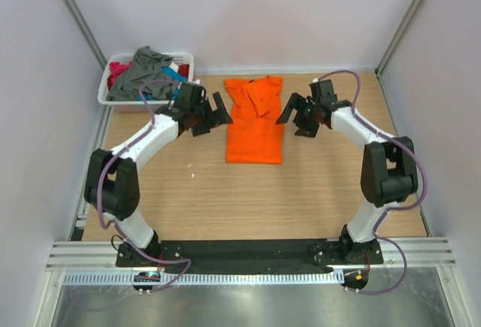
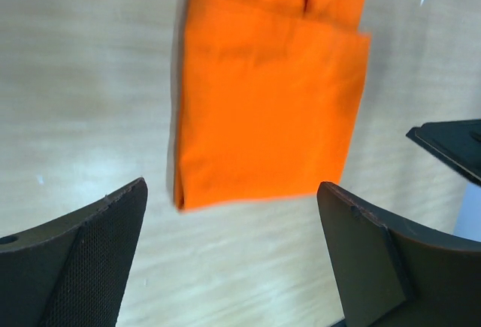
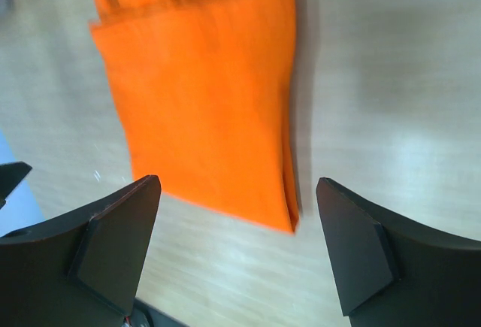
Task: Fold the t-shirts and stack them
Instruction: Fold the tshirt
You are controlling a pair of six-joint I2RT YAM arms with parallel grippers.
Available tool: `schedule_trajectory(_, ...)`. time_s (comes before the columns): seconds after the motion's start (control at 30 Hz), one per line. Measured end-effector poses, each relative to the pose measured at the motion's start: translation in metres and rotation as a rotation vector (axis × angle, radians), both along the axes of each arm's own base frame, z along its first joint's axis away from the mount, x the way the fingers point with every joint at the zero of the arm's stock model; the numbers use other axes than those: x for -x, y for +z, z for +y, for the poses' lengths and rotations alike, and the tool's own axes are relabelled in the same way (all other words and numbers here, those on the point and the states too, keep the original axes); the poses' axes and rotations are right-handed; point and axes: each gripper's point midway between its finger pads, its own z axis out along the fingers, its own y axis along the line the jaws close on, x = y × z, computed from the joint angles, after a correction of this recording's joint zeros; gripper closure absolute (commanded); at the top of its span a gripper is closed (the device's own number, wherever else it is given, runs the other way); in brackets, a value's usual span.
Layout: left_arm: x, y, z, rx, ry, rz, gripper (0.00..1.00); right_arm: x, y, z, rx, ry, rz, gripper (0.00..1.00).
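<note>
counter point(image 1: 248, 199) | orange t-shirt point(image 1: 255, 128) lay mid-counter as a narrow lengthwise strip, collar far | left claw point(image 1: 212, 113) and right claw point(image 1: 294, 113) flanked it, both wide open, holding nothing | judged best: pinch both near hem corners together, carry evenly toward collar | other t-shirts point(image 1: 146, 71) heaped in basket point(image 1: 105, 92), far left

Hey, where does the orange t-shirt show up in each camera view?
Top external: orange t-shirt centre, on the far half of the wooden table.
Left wrist: upper middle, its straight folded end lowest.
Right wrist: upper middle-left, straight end lowest.
Shared landmark: the wooden table under it.
</note>
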Motion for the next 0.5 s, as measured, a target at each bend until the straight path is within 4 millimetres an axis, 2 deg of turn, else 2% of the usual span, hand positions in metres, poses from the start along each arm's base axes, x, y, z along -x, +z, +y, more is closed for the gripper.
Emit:
schedule_trajectory(0.13,0.051,-0.021,-0.011,-0.018,-0.055,0.051,0.14,0.053,-0.019,0.006,0.028,0.044,0.057,0.11)
schedule_trajectory(0.2,0.075,-0.044,-0.016,-0.031,-0.081,0.112,0.17,0.078,-0.032,0.008,0.035,0.065,0.090,0.13)
schedule_trajectory(0.3,0.099,-0.075,-0.007,-0.063,-0.074,0.200,0.19,0.103,-0.053,0.004,0.048,0.072,0.147,0.14)
schedule_trajectory(0.4,0.101,-0.085,-0.002,-0.069,-0.057,0.224,0.23,0.112,-0.065,0.002,0.056,0.072,0.170,0.20)
schedule_trajectory(0.5,0.095,-0.086,-0.005,-0.058,-0.055,0.210,0.28,0.108,-0.069,0.005,0.053,0.074,0.164,0.23)
